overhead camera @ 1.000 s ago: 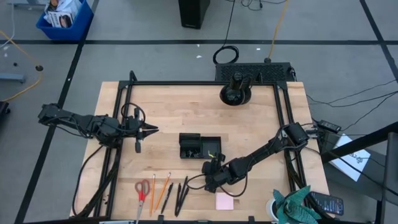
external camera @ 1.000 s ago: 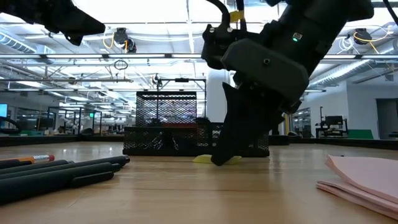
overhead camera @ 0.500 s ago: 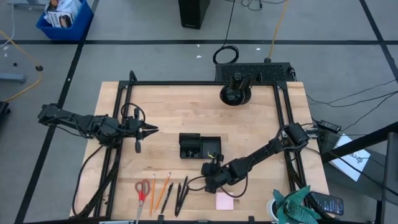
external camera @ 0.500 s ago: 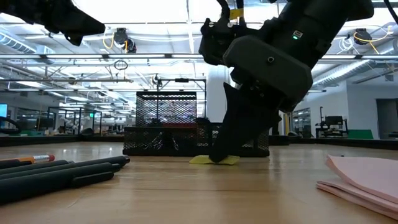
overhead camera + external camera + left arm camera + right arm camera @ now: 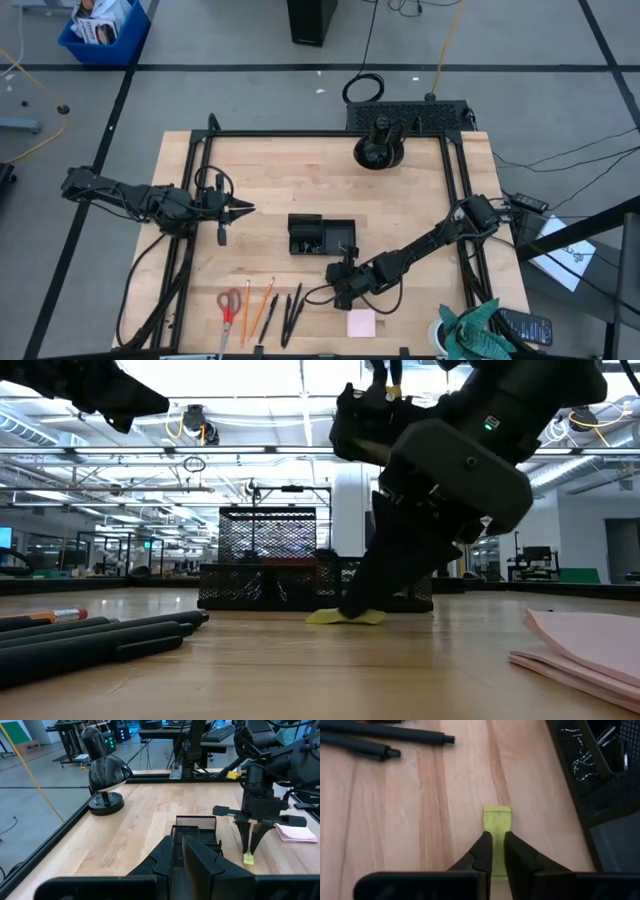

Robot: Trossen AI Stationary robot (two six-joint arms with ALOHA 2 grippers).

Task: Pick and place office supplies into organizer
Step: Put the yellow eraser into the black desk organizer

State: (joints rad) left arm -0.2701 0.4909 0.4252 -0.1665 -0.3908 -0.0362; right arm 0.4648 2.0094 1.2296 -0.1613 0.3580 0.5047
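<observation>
Right wrist view: right fingers [image 5: 498,851] clamp yellow-green piece [image 5: 497,820], lengthwise along them.

The pale wooden bench [image 5: 270,180] with its black frame carries a black mesh organizer tray [image 5: 321,236] at centre and a round black stand [image 5: 379,152] at upper middle. Along the lower edge lie red-handled scissors [image 5: 228,305], orange pencils [image 5: 254,308], black pens [image 5: 288,312] and a pink sticky-note pad [image 5: 361,324] — a small yellow-green piece [image 5: 497,820] rests just below the tray.

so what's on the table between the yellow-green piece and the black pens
Nothing: in the right wrist view only bare wood lies between the yellow-green piece, which the right gripper reaches down over, and the black pens.
</observation>
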